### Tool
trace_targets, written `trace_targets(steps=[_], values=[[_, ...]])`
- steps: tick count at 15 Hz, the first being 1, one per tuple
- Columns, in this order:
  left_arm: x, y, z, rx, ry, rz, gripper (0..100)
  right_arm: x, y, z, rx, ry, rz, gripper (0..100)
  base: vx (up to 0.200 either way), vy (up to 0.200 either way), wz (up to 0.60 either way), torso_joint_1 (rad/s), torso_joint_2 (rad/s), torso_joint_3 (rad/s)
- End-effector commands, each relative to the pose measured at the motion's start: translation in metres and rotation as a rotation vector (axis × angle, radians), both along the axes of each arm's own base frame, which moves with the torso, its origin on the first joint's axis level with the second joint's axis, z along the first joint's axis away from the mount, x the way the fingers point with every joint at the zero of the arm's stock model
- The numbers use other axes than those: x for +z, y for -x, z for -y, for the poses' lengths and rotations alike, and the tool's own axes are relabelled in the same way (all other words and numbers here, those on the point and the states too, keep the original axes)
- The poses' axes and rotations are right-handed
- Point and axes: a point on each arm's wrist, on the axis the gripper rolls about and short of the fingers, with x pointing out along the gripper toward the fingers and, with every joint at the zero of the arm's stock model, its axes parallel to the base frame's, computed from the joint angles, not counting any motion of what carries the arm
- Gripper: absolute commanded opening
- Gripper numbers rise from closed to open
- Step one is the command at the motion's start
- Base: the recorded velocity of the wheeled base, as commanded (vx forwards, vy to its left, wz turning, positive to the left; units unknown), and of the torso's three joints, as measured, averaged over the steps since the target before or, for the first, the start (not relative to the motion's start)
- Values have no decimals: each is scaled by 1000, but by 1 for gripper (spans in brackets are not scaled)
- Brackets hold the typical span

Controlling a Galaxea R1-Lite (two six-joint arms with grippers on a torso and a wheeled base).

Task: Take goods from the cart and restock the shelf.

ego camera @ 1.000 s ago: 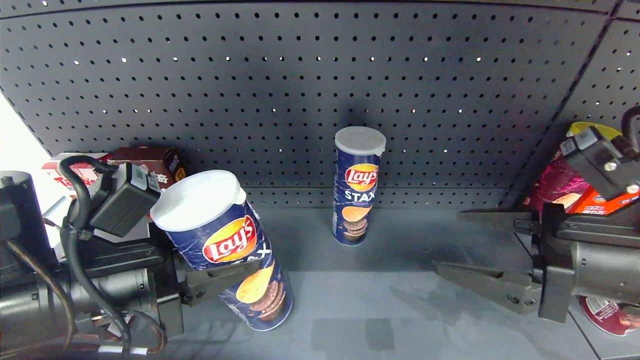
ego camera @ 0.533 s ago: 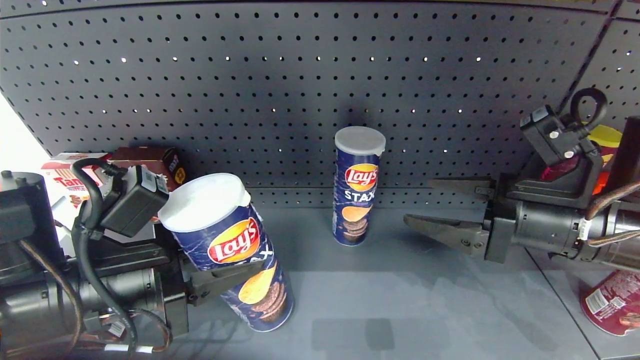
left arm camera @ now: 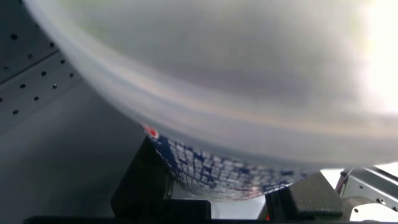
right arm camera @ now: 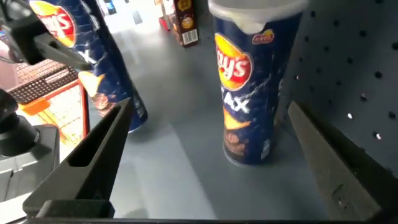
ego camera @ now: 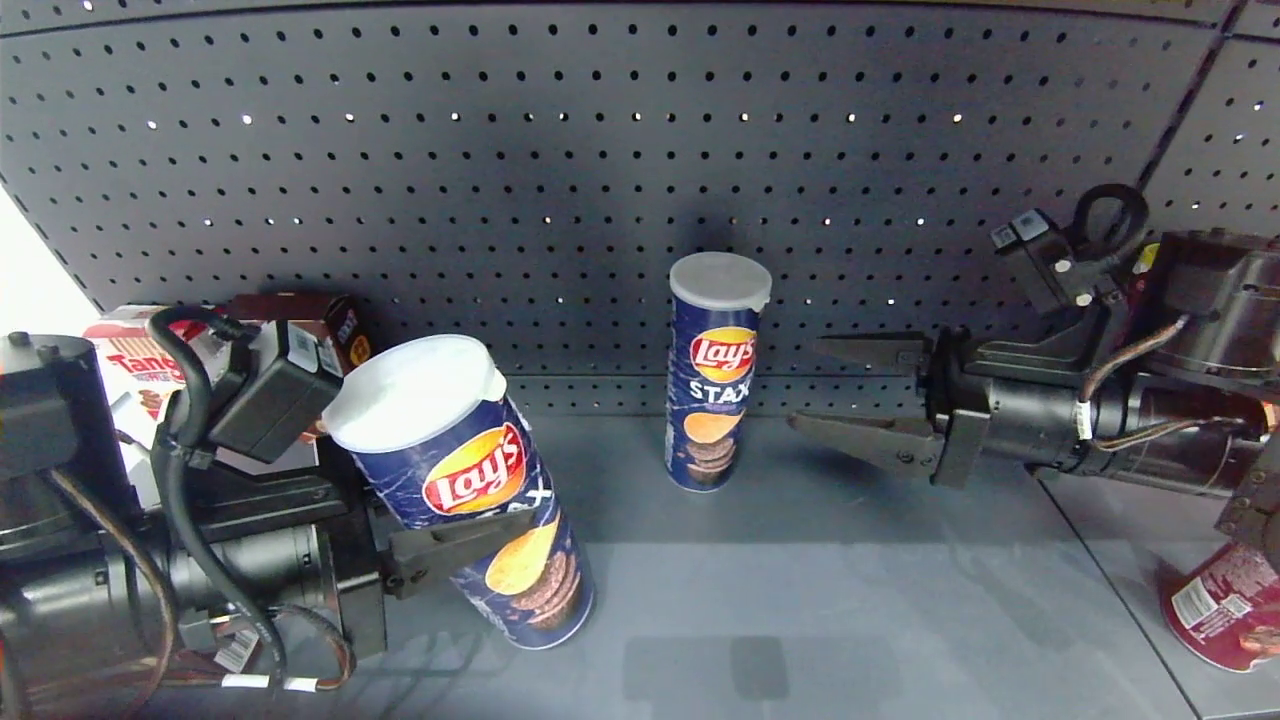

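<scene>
Chip can [ego camera: 460, 490] – a tall cardboard tube, dark blue and glossy, with a frosted plastic lid – sits clamped in the left gripper [ego camera: 440, 520]. We see one dark, wedge-shaped finger [ego camera: 460, 540] pressed across the tube's front at about mid-height. In the left wrist view, the lid [left arm camera: 236, 74] looms pale and rounded, with the dark fingers [left arm camera: 146, 180] on either side of the blue wall beneath it. The can is tilted, its lid leaning toward the robot's left. Its base is low at the front of the grey shelf [ego camera: 800, 600]; we cannot tell whether it touches the board.

The right gripper [ego camera: 805, 383] stands wide apart with nothing between its tapered black fingers. It is level with the middle of a second chip can [ego camera: 715, 370], just to that can's right and clear of it. This second can is upright, with its back close to the perforated metal back panel [ego camera: 500, 150]. From the right wrist, we see it [right arm camera: 252, 87] ahead, between the spread fingers, with the held can [right arm camera: 93, 62] farther off.

Behind the left arm are a brown carton [ego camera: 330, 320] and a red-and-white box [ego camera: 130, 360] – both against the panel. A dark red can [ego camera: 1220, 610] lies at the shelf's far right.
</scene>
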Motion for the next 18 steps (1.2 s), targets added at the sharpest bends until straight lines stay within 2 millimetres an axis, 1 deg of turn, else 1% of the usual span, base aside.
trace_targets(steps=[1, 4, 6, 8, 13, 15, 18], values=[[2, -2, 1, -2, 3, 5, 0, -6, -14, -6, 13, 4, -7, 100, 0, 0, 0, 0, 0, 0], [7, -3, 2, -5, 9, 21, 0, -12, -26, -13, 25, 5, -7, 100, 0, 0, 0, 0, 0, 0], [7, -3, 2, -3, 10, 22, 0, -11, -32, -16, 38, 1, 18, 100, 0, 0, 0, 0, 0, 0], [7, -3, 2, -3, 9, 21, 0, -9, -34, -18, 53, -1, 31, 100, 0, 0, 0, 0, 0, 0], [7, -3, 2, -3, 9, 21, 0, -11, -35, -18, 66, 15, 61, 100, 0, 0, 0, 0, 0, 0], [7, -3, 2, -2, 9, 21, 0, -13, -36, -18, 66, 19, 58, 100, 0, 0, 0, 0, 0, 0], [7, -4, 2, -2, 9, 21, 0, -22, -45, -18, 57, 24, 49, 100, 0, 0, 0, 0, 0, 0]])
